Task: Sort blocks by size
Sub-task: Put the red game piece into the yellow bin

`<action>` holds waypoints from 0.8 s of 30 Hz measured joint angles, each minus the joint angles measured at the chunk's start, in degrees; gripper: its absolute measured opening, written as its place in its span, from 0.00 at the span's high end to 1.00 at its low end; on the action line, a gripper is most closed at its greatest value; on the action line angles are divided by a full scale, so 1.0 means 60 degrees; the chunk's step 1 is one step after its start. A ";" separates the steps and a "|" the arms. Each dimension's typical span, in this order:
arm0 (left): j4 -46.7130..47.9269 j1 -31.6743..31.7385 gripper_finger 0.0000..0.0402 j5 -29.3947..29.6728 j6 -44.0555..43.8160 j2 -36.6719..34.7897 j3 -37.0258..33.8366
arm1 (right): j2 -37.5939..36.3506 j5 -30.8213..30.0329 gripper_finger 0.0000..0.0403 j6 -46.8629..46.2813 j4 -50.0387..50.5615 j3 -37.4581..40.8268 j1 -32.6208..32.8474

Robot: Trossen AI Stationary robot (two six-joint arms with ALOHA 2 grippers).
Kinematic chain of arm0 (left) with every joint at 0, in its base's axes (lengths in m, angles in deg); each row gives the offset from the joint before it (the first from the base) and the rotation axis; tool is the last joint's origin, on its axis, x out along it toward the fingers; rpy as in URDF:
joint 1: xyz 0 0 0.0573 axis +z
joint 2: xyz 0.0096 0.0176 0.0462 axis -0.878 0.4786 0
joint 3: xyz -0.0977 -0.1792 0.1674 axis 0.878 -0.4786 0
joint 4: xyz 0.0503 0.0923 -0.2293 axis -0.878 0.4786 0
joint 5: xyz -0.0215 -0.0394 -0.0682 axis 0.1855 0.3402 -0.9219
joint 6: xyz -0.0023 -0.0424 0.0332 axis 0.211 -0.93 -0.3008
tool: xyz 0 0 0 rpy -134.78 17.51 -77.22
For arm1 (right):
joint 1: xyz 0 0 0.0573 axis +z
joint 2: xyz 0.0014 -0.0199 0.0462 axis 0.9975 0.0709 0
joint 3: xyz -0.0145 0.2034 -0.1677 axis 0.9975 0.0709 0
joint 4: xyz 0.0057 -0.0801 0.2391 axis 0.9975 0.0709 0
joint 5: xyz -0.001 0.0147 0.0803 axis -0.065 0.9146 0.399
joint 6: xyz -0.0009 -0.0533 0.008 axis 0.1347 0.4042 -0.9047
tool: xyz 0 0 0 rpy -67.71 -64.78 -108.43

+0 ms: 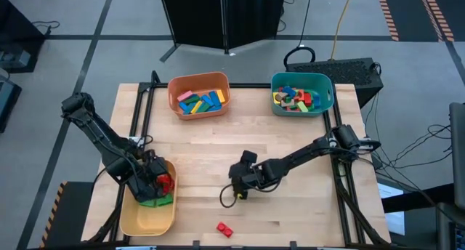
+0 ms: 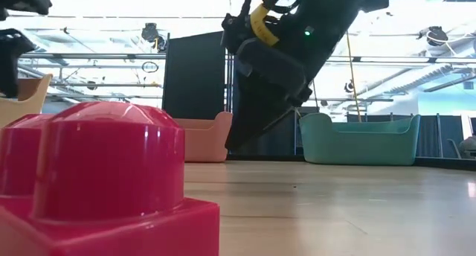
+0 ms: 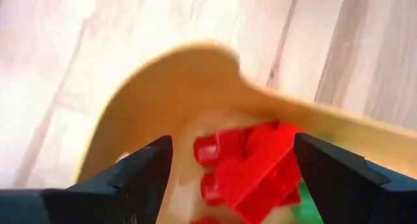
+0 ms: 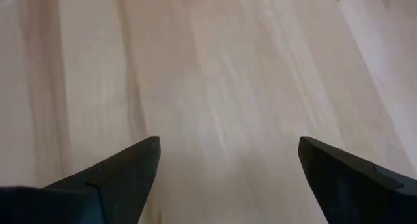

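My left gripper [image 1: 155, 180] is open over the near-left yellow bin [image 1: 138, 219]. A red studded brick [image 3: 251, 165] lies in the bin between the fingers, which stand on either side of it without touching; a green block [image 1: 155, 201] lies beside it. My right gripper [image 1: 235, 192] is open just above bare table at mid-table; its wrist view [image 4: 228, 159] shows only wood. A lone red studded brick [image 1: 224, 229] rests flat on the table near the front edge, and it fills the low view's left [image 2: 97, 181].
An orange bin [image 1: 198, 96] and a teal bin [image 1: 301, 94], both holding several coloured blocks, stand at the table's far edge. Bare wood lies between them and the grippers. A dark frame rail [image 1: 142, 112] runs along the table's left side.
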 joint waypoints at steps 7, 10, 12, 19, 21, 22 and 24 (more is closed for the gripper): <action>-0.1610 -0.0007 0.22 0.0777 0.1533 0.0000 0.0000 | -0.0699 -0.0230 0.11 -0.1736 0.0898 0.0007 0.0623; -0.2515 -0.0007 0.22 0.0968 0.2421 0.0004 0.0000 | -0.1537 -0.0778 0.11 -0.2621 0.1511 0.0007 0.1011; -0.3318 -0.0007 0.22 0.1072 0.3090 -0.0004 0.0000 | -0.2137 -0.1209 0.11 -0.3283 0.1953 0.0007 0.1310; -0.6599 0.0054 0.22 0.1706 0.6214 0.0008 0.0001 | -0.3396 -0.2373 0.11 -0.5279 0.3778 0.0000 0.2536; -0.7482 0.0191 0.22 0.1724 0.7001 0.0085 0.0008 | -0.3460 -0.2562 0.11 -0.5819 0.4362 0.0000 0.2826; -0.7876 0.0271 0.22 0.1708 0.7323 0.0159 0.0011 | -0.3461 -0.2649 0.11 -0.6054 0.4651 0.0000 0.2952; -0.8552 0.0460 0.22 0.1475 0.7808 0.0365 0.0011 | -0.3427 -0.2759 0.11 -0.6537 0.5215 0.0000 0.3227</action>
